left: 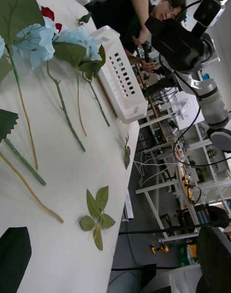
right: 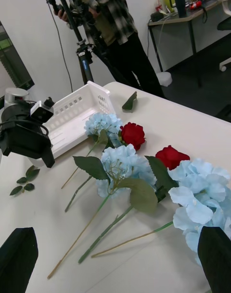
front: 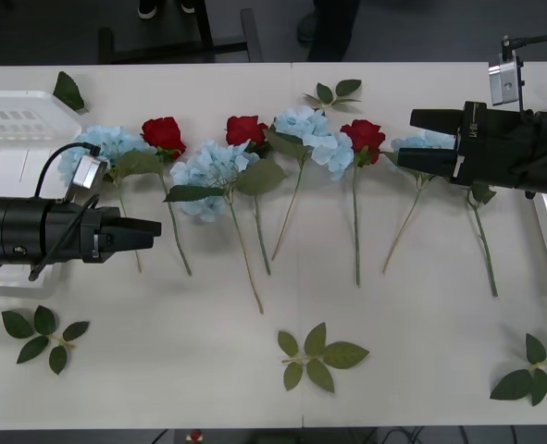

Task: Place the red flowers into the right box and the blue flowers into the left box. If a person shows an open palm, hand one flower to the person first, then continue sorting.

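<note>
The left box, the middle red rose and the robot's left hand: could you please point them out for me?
left box (front: pixel 14 102), front view, slotted rim.
middle red rose (front: pixel 245 129), front view, bloom.
left hand (front: pixel 153 231), front view, between fingertips.

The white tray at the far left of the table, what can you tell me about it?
The left box is a shallow white rectangular tray that looks like plastic, with a raised rim and rows of small slots along one end. It sits flat at the table's left edge, partly out of the front view, and what shows of its inside holds no flowers. The nearest pale-blue flower head lies just beside its corner, and a loose green leaf lies close by its far edge. The left gripper hovers near it, not touching it.
</note>
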